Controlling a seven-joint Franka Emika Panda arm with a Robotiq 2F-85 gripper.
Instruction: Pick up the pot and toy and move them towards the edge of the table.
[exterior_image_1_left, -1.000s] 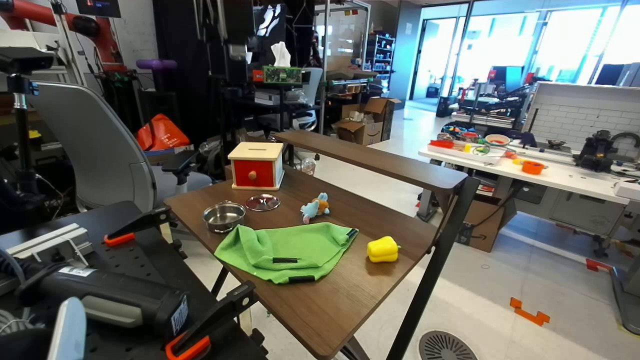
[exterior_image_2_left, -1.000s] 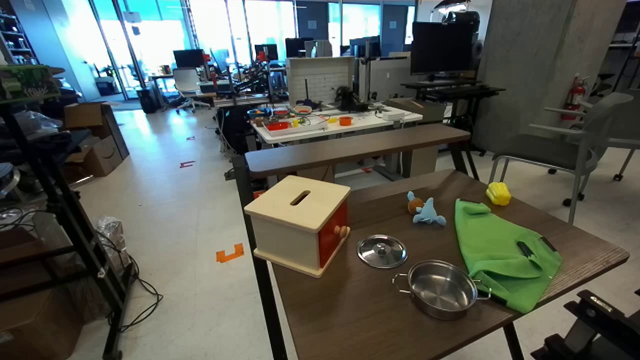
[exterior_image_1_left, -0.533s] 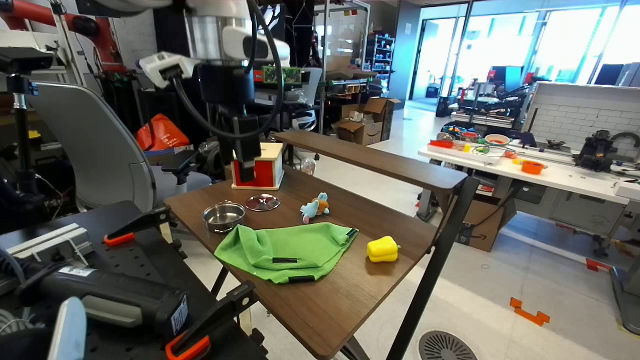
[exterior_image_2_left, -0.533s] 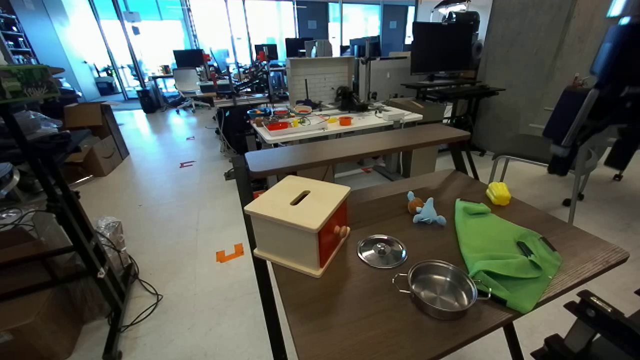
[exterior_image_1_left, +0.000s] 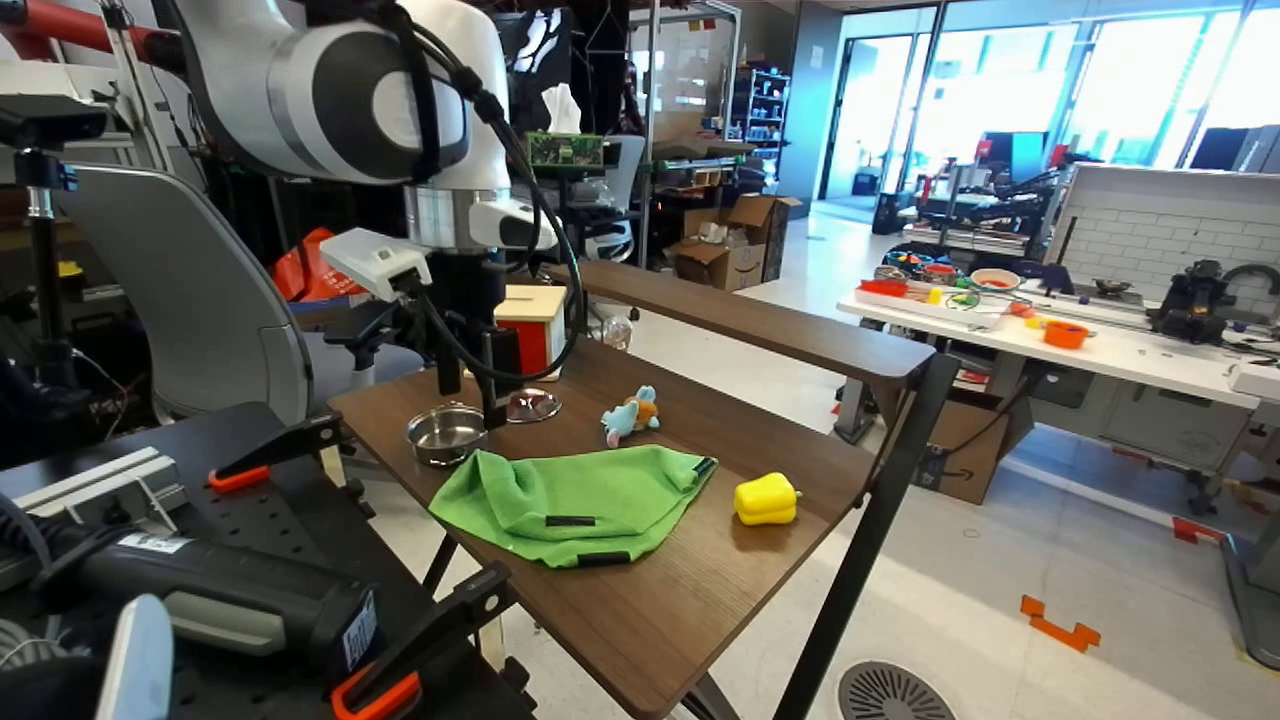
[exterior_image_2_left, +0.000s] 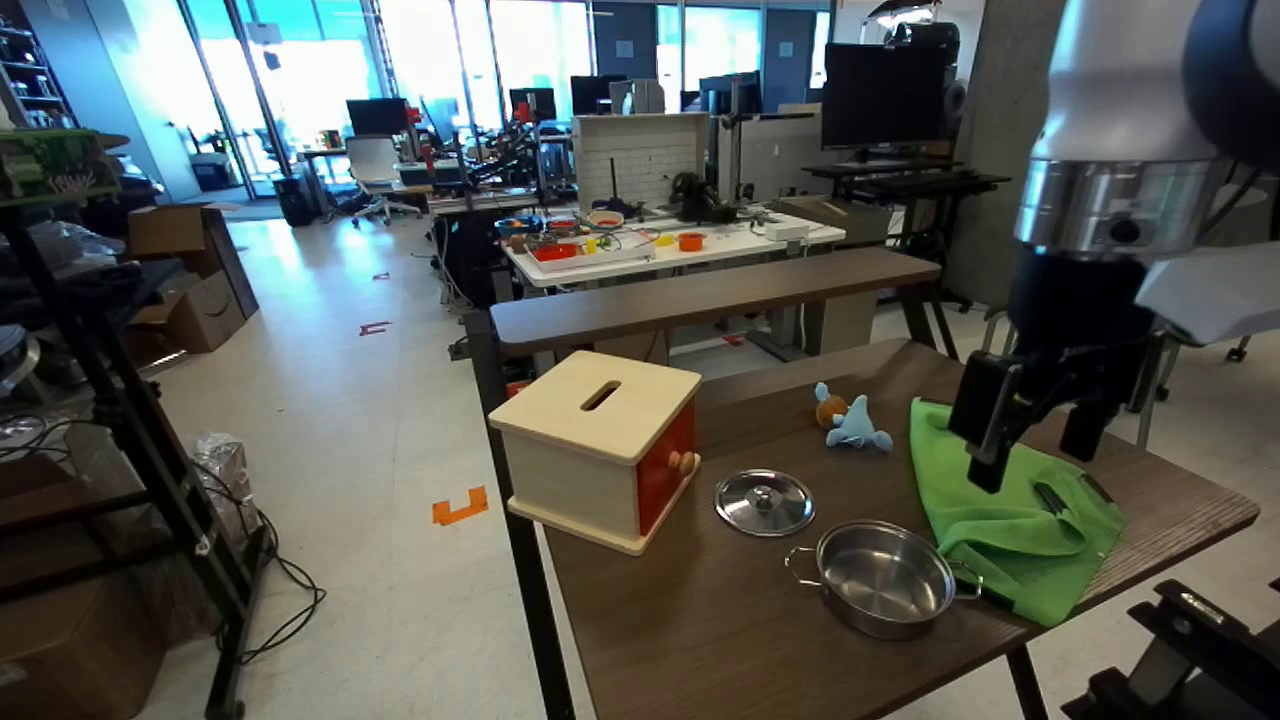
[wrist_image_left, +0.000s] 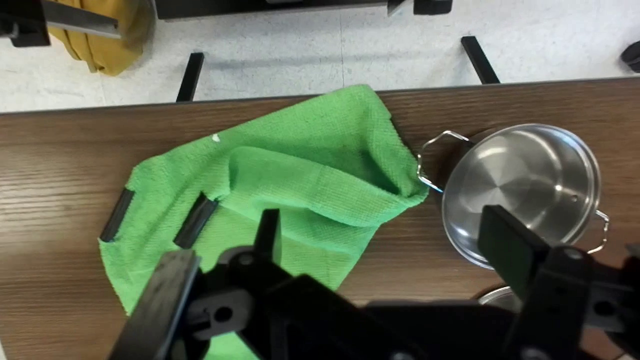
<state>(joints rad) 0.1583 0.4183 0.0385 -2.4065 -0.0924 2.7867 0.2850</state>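
Shiny metal pot (wrist_image_left: 525, 182) is sitting right of centre for the pincer (wrist_image_left: 387, 234) in wrist view, jaws gaping wide, empty.

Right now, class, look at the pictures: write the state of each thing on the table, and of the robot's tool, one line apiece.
Tool: open, holding nothing.
Pot: upright, uncovered, looks empty.
Lid: off, lying knob up.
Toy: on the table, not held; whether upright is unclear.
Green cloth: rumpled, partly folded.
Wooden box: red front shut.
Yellow pepper: lying on its side.
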